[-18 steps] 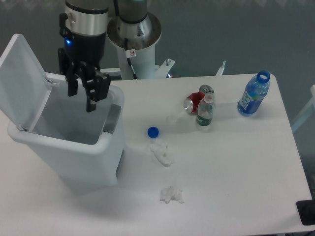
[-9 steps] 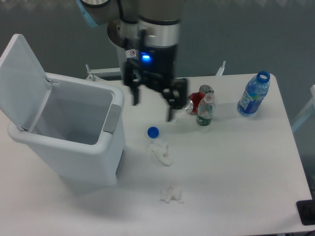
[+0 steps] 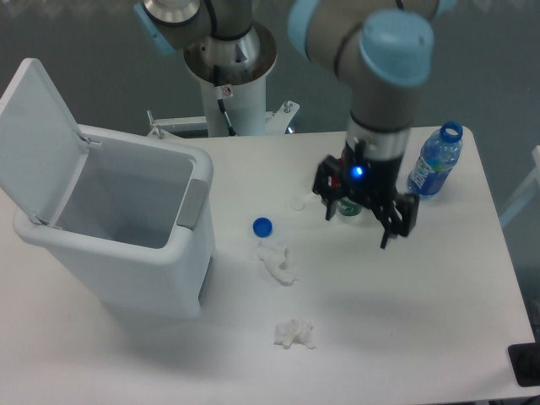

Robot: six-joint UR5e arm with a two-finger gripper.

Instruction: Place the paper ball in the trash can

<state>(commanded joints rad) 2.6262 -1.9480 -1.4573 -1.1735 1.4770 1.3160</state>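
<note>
Hand [image 3: 359,221], open and empty, has been swung from over the trash can [image 3: 118,228] to the table's right side; a paper ball [image 3: 294,334] remains ungrasped on the table [image 3: 405,321].

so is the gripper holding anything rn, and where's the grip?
Nothing held. The gripper is open and empty over the table, near the bottles.

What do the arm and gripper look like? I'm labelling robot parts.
The arm has grey-silver tubular links with pale blue joint caps. It ends in a black two-finger gripper with a small blue light glowing on its body. The white pedestal base carries a small round sticker.
</note>
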